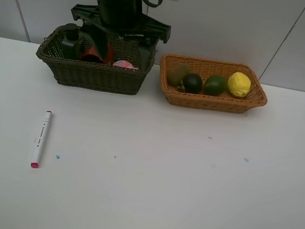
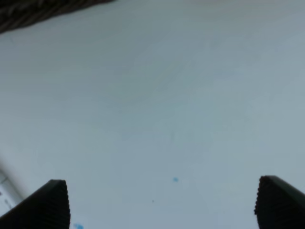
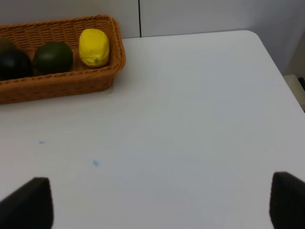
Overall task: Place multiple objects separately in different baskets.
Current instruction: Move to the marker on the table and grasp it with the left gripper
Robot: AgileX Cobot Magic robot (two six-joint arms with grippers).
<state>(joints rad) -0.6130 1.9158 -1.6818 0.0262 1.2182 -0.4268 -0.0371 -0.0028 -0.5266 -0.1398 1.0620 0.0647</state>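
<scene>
A white marker (image 1: 41, 138) with red ends lies on the table at front left. The dark olive basket (image 1: 92, 75) at back left holds a dark pump bottle (image 1: 70, 40), a red cup (image 1: 95, 54) and a pink bottle (image 1: 124, 64). The orange-tan basket (image 1: 212, 102) at back right holds a kiwi (image 1: 177, 73), a dark round fruit (image 1: 192, 83), an avocado (image 1: 215, 85) and a lemon (image 1: 239, 84). My left gripper (image 2: 162, 205) is open and empty above bare table. My right gripper (image 3: 162, 205) is open and empty, well short of the orange basket (image 3: 57, 83). Only my left gripper shows in the exterior view.
My black left gripper hangs in front of the dark basket. Small blue specks (image 1: 57, 157) mark the white table (image 1: 157, 196). The table's far right corner (image 3: 252, 36) shows in the right wrist view. The dark basket's edge (image 2: 28, 14) shows in the left wrist view.
</scene>
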